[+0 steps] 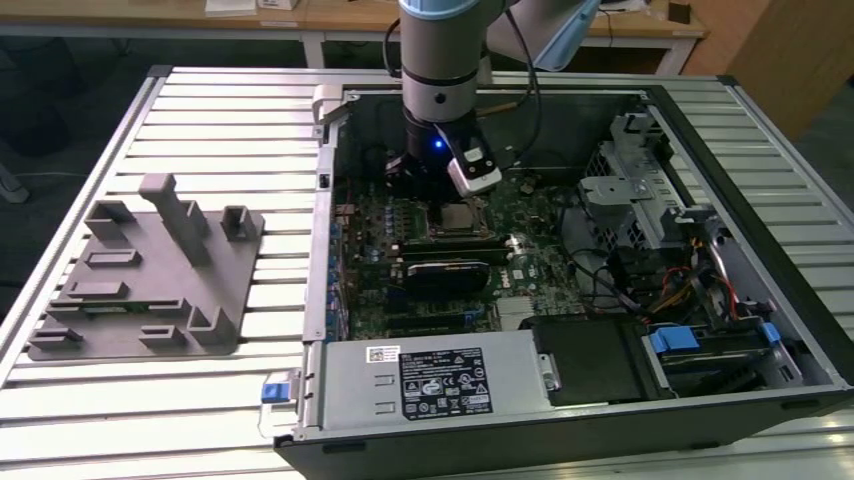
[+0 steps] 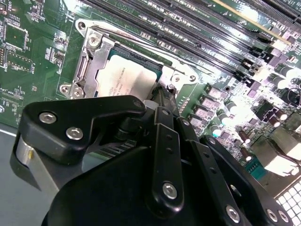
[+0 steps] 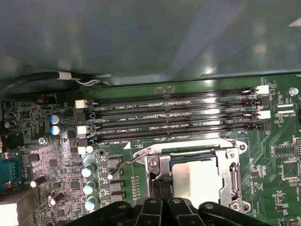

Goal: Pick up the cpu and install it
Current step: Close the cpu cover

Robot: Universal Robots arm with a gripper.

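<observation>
The cpu [image 2: 127, 82] is a flat square chip with a shiny silver top. It lies flat inside the metal socket frame [image 2: 89, 56] on the green motherboard, and also appears in the first wrist view [image 3: 195, 179] and in the exterior view [image 1: 461, 215]. My gripper [image 2: 162, 96] hangs right over one edge of the chip, its tips close to the frame beside it [image 3: 161, 186]. The jaws are drawn together to a narrow point and hold nothing. The thin socket lever [image 3: 124, 165] stands out to the side of the frame.
The open computer case [image 1: 801, 340] lies on a slatted table, with a grey fixture tray [image 1: 147, 280] at the exterior view's left. Memory slots [image 3: 174, 117] run beside the socket. A power supply [image 1: 427, 380], drive bays and cables [image 1: 627, 270] crowd the case.
</observation>
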